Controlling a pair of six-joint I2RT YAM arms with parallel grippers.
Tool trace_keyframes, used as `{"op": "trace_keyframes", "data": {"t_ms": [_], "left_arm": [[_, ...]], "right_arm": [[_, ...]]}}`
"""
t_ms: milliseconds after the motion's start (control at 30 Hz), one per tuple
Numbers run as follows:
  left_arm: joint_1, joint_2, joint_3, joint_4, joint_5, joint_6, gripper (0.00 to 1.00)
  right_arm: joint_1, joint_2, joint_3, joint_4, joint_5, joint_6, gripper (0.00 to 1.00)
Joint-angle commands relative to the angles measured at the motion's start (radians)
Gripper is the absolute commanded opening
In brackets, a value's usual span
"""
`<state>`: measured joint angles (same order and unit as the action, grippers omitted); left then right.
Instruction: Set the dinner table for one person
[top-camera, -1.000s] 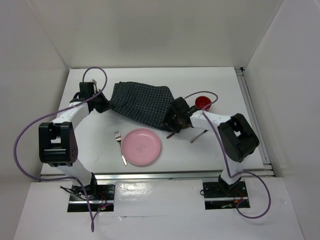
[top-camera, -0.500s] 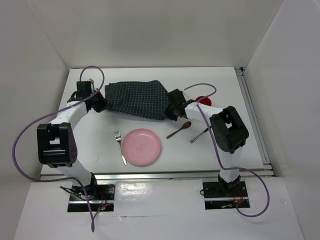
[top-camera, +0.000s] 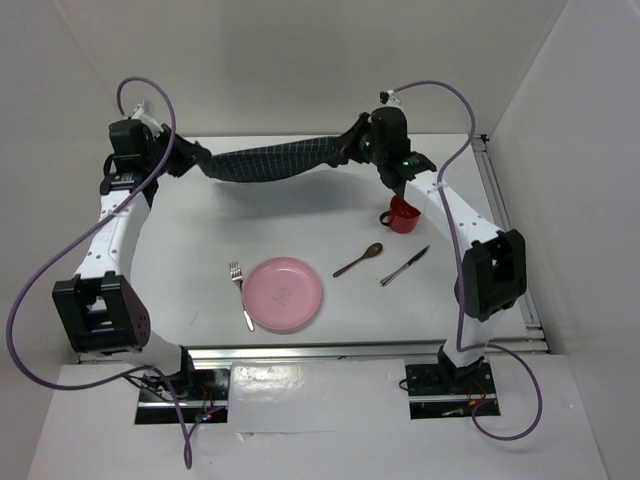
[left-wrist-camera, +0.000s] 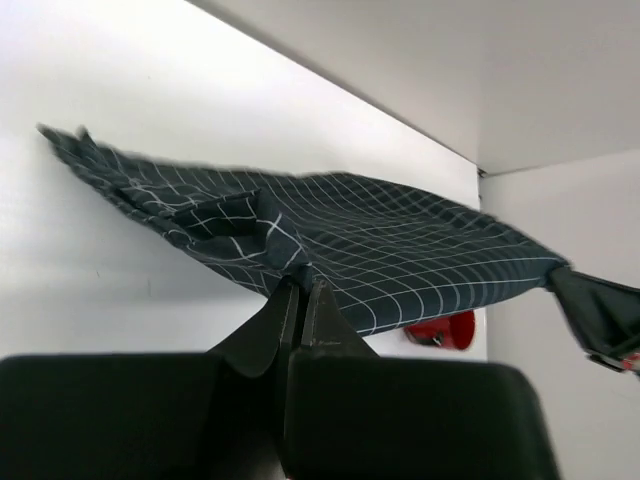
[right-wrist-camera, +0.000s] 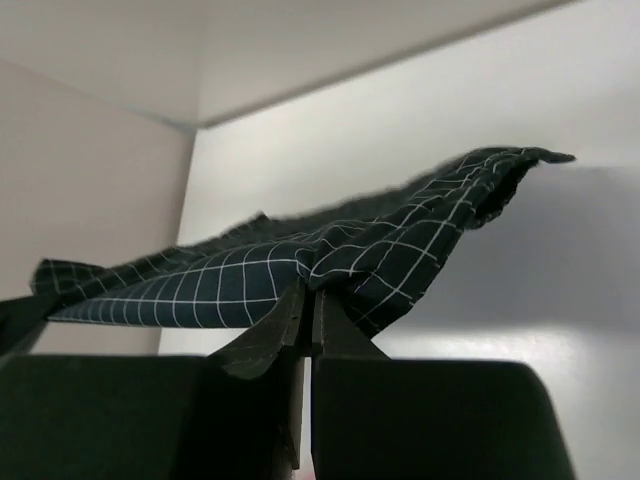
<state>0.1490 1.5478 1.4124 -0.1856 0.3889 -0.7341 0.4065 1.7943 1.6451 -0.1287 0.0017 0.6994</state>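
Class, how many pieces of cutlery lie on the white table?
3: a silver metal fork left of the round pink plate, and a brown wooden spoon and a dark-handled knife to its right.

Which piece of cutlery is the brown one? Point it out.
The spoon, lying between the pink plate and the knife. It alone is brown; the knife and the fork, left of the plate, look metallic.

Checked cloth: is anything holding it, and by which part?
Both grippers hold the cloth. The left gripper is pinched shut on its left end and the right gripper on its right end, with the cloth stretched between them.
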Motion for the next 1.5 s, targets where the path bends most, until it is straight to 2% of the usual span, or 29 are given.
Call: {"op": "trace_keyframes", "data": {"t_ms": [0,200,400,567,667,800,933,1033,1100,1200,1333,1367,1400,1433,1467], "left_arm": [[0.040,-0.075,-0.078,0.032,0.053,-0.030,0.00],[0.058,-0.167,-0.049,-0.003,0.076,-0.019,0.00],[0.058,-0.178,0.009,-0.035,0.122,-0.010,0.00],[0.047,-0.108,0.059,-0.068,0.100,0.009,0.00],[0.047,-0.033,0.101,-0.028,0.117,0.009,0.00],[0.037,0.112,0.254,-0.017,0.180,0.018,0.00],[0.037,0.167,0.299,-0.008,0.205,0.041,0.00],[0.037,0.167,0.309,-0.017,0.177,0.062,0.00],[0.037,0.167,0.290,-0.031,0.177,0.062,0.00],[0.037,0.106,0.171,-0.020,0.177,0.062,0.00],[0.037,-0.023,-0.117,0.040,0.188,0.021,0.00],[0.037,-0.046,-0.226,0.040,0.170,0.012,0.04],[0.037,-0.083,-0.272,0.040,0.160,0.003,0.23],[0.037,-0.094,-0.335,0.003,0.134,0.002,0.47],[0.037,-0.094,-0.355,-0.033,0.104,0.002,0.66]], "right_arm": [[-0.018,-0.098,-0.120,0.023,0.024,-0.052,0.00],[-0.018,-0.222,-0.111,-0.023,0.024,-0.084,0.00],[-0.028,-0.299,-0.091,-0.052,0.015,-0.094,0.00],[-0.061,-0.213,-0.033,-0.010,-0.035,-0.143,0.00],[-0.103,-0.161,0.011,0.038,-0.095,-0.143,0.00],[-0.178,-0.027,0.141,0.104,-0.202,-0.143,0.00],[-0.187,0.047,0.249,0.078,-0.212,-0.179,0.00],[-0.196,0.047,0.227,0.078,-0.212,-0.179,0.00],[-0.196,0.010,0.173,0.078,-0.212,-0.179,0.00],[-0.196,-0.058,0.044,0.106,-0.212,-0.169,0.00],[-0.176,-0.166,-0.126,0.116,-0.221,-0.158,0.00],[-0.160,-0.185,-0.204,0.116,-0.221,-0.158,0.00],[-0.146,-0.203,-0.246,0.104,-0.221,-0.158,0.00],[-0.114,-0.241,-0.333,0.092,-0.221,-0.167,0.00],[-0.098,-0.257,-0.375,0.074,-0.221,-0.176,0.10]]}}
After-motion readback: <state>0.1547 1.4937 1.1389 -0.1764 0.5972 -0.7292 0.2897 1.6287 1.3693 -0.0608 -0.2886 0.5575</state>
